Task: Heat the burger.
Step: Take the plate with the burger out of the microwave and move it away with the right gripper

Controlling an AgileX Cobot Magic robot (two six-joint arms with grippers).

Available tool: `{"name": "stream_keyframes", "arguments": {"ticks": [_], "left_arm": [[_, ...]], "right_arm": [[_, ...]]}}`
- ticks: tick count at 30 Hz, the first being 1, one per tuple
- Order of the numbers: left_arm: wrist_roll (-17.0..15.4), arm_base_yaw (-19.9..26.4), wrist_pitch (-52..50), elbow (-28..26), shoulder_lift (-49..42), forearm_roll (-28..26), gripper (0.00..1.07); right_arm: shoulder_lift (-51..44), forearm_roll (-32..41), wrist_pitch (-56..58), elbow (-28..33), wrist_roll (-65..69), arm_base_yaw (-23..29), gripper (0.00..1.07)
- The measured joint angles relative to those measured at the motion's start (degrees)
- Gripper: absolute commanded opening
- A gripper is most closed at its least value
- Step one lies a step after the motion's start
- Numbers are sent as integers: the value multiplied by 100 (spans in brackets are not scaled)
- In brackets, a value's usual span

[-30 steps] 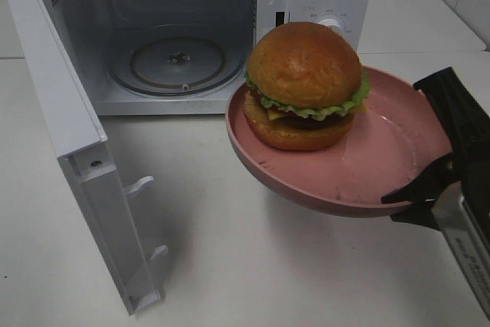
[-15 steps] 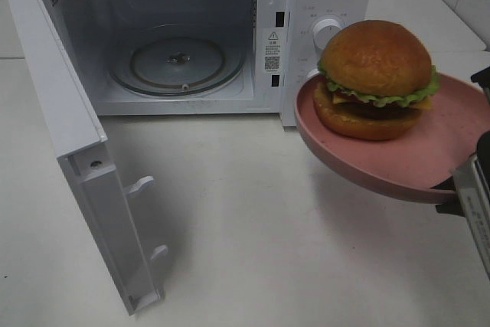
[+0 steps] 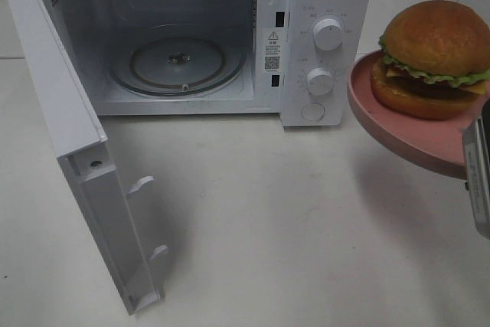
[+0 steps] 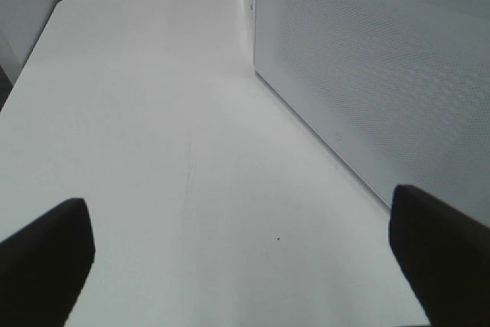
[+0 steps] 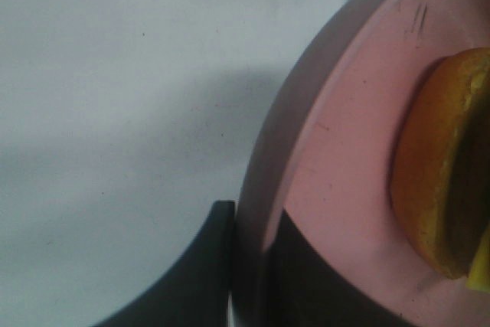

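- the burger (image 3: 435, 59) sits on a round pink plate (image 3: 406, 134) that is held up in the air at the right edge of the exterior high view, above the white surface (image 3: 268, 227) and just to the right of the microwave (image 3: 191, 36).
- the right hand (image 5: 256, 266) is clamped on the rim of the pink plate: in the right wrist view one dark finger (image 5: 203, 266) lies against the outside of the rim and the other lies on the inside of it.
- only the orange-brown edge of the burger shows in the right wrist view, resting on the plate's inner face.
- the microwave stands with its door (image 3: 73, 151) swung wide to the left; the glass turntable (image 3: 178, 59) lies bare inside the cavity.
- two round knobs (image 3: 328, 34) and a button sit on the control panel on the right of the microwave front.
- the left hand (image 4: 245, 243) has its fingers wide apart and holds nothing; its two dark fingertips (image 4: 46, 254) show over the bare white surface, beside a white perforated panel (image 4: 383, 89).
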Motion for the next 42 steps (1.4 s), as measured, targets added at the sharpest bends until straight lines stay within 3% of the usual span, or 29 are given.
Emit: {"name": "stream_keyframes", "arguments": {"ticks": [25, 42], "left_arm": [[0, 0, 0, 0, 0, 0, 101], [0, 0, 0, 0, 0, 0, 101]], "right_arm": [[6, -1444, 1427, 0, 3409, 0, 1], [1083, -1558, 1977, -86, 5563, 0, 1]]}}
